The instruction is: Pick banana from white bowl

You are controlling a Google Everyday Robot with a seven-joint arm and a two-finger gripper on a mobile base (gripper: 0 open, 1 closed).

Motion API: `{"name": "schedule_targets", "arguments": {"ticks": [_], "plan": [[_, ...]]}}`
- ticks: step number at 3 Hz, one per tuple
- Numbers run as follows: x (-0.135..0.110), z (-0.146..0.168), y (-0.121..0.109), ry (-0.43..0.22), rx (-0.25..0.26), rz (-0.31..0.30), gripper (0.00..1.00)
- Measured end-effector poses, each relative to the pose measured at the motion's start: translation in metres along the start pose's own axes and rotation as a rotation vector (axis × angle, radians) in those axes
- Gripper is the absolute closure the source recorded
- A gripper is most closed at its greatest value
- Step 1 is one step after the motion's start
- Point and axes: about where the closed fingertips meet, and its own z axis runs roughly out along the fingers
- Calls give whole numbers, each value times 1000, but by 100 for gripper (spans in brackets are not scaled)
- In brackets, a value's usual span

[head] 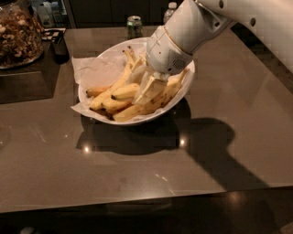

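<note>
The white bowl [98, 64] stands on the dark table, lined with crumpled white paper and holding several yellow bananas [124, 91]. My gripper [149, 89] reaches down from the upper right into the middle of the bowl, right among the bananas and touching them. The white wrist [167, 50] is above the banana on the far right side of the bowl. One short banana [96, 92] lies at the left of the pile.
A large glass jar of nuts [18, 34] stands at the back left on a dark tray. A drink can [134, 25] and a bottle [169, 10] stand behind the bowl. The table's front edge [137, 201] runs across the bottom.
</note>
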Motion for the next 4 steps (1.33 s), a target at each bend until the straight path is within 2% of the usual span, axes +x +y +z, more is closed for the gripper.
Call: {"name": "schedule_targets", "arguments": {"ticks": [1,4], "plan": [[0,-23,-5,43,62,-7,100],[-5,-102,-10,191,297,-33,100]]}}
